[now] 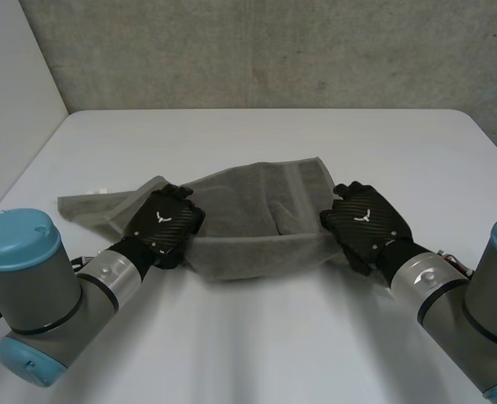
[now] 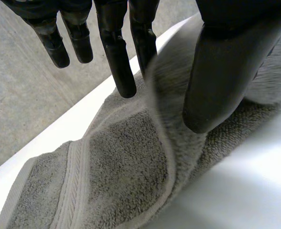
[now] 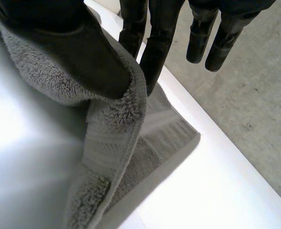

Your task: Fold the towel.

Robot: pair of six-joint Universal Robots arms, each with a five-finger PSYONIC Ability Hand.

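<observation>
I see a grey terry towel (image 1: 248, 210), rumpled and partly folded, mid-way across the white table (image 1: 257, 345), near edge taut.

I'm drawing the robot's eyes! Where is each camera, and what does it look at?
Head view: behind the arms, looking down at the white table; both arms show.
Left wrist view: on that wrist, looking along the left hand pinching the grey towel.
Right wrist view: same, along the right hand, also pinching the towel.
All three share the towel.
</observation>
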